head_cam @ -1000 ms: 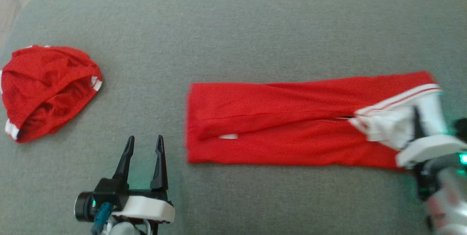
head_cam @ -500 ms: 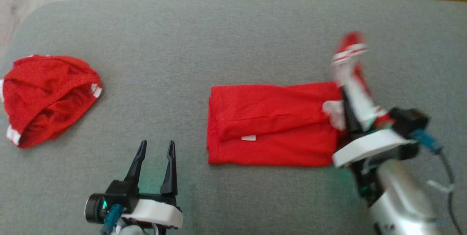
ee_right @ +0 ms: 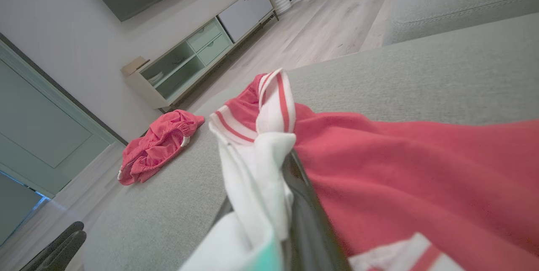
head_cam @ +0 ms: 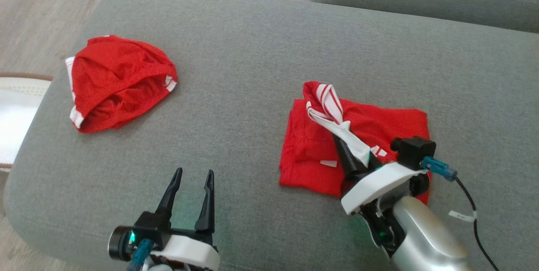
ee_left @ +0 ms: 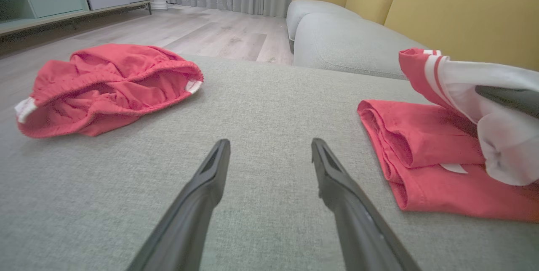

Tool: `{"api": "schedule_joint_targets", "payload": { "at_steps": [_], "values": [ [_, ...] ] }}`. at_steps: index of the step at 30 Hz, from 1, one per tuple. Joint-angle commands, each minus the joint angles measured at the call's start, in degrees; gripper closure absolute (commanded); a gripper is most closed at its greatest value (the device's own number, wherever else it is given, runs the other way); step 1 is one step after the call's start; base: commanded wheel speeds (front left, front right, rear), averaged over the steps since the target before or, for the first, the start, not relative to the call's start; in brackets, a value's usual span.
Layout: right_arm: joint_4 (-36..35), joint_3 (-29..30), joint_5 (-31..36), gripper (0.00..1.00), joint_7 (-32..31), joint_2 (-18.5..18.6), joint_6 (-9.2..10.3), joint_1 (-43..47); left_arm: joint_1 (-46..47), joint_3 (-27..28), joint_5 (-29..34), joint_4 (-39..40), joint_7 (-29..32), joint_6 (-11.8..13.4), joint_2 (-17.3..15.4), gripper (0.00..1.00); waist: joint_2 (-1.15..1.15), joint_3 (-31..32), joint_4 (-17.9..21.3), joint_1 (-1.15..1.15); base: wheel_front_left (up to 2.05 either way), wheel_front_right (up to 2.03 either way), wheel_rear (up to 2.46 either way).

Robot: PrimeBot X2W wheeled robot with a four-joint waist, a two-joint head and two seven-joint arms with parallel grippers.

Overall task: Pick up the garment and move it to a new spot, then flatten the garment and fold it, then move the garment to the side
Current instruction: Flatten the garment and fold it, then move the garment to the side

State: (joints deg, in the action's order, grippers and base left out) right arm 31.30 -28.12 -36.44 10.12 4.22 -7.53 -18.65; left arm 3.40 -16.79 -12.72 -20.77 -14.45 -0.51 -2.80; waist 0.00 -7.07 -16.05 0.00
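On a grey sofa cushion (head_cam: 252, 43), a crumpled red bundle (head_cam: 120, 79) of cloth is seen at the left, farther back and well apart from the work. Near the front edge, the left gripper (head_cam: 194, 171) is held with its fingers spread wide and nothing between them, kept out of the fold's way. To the right, the folded garment (head_cam: 387, 123) lies doubled over, its white striped end (head_cam: 330, 98) held up above the lower layer to shorten it. The right gripper (head_cam: 349, 155) is buried in that white cloth; the cloth is between its jaws, but whether it is pinched or being let go cannot be told.
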Motion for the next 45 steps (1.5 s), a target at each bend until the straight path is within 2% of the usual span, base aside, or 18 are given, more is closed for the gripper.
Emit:
{"api": "schedule_joint_targets", "payload": {
  "at_steps": [1,7,11,16,21,27,32,45],
  "values": [
    [-1.7,-1.1,-0.4,0.00,0.9,-1.2,0.04,-2.8,1.2,1.5,-0.4,1.3,-0.5,0.3,-0.1,0.00,0.00,0.0,-0.4,0.00,0.00,0.00,0.00],
    [-1.9,2.8,0.6,0.00,4.2,-1.2,0.04,-3.1,1.2,3.4,-0.5,1.6,-0.5,1.0,-0.1,0.00,0.00,0.6,1.9,0.00,0.00,0.00,0.00],
    [-2.0,10.4,5.8,0.00,4.8,-0.3,0.04,-2.0,1.4,4.9,-0.1,2.2,-0.5,1.1,-0.1,0.00,0.00,1.2,4.8,0.00,0.00,0.00,0.00],
    [-5.7,21.5,15.4,0.00,4.9,-0.4,0.04,1.3,1.9,6.7,0.9,2.8,-0.5,1.2,-0.1,0.00,0.00,1.8,8.0,0.00,0.00,0.00,0.00],
    [-7.8,27.2,23.3,0.00,4.9,-0.9,0.04,5.6,1.4,8.2,1.9,3.1,-0.5,1.2,-0.1,0.00,0.00,2.8,10.1,0.00,0.00,0.00,0.00],
    [-7.1,29.0,26.7,0.00,4.9,-1.3,0.04,10.9,-1.5,9.0,1.6,3.4,-0.5,1.6,-0.1,0.00,0.00,4.9,11.1,0.00,0.00,0.00,0.00],
    [-6.0,27.9,25.3,0.00,4.9,-1.3,0.04,13.5,-4.2,8.7,1.2,3.7,-0.5,1.7,-0.1,0.00,0.00,6.0,11.3,0.00,0.00,0.00,0.00],
    [-5.3,25.9,23.9,0.00,4.9,-1.3,0.04,12.7,-3.9,7.9,1.4,3.9,-0.5,1.5,-0.1,0.00,0.00,5.2,11.1,0.00,0.00,0.00,0.00]
  ]
}}
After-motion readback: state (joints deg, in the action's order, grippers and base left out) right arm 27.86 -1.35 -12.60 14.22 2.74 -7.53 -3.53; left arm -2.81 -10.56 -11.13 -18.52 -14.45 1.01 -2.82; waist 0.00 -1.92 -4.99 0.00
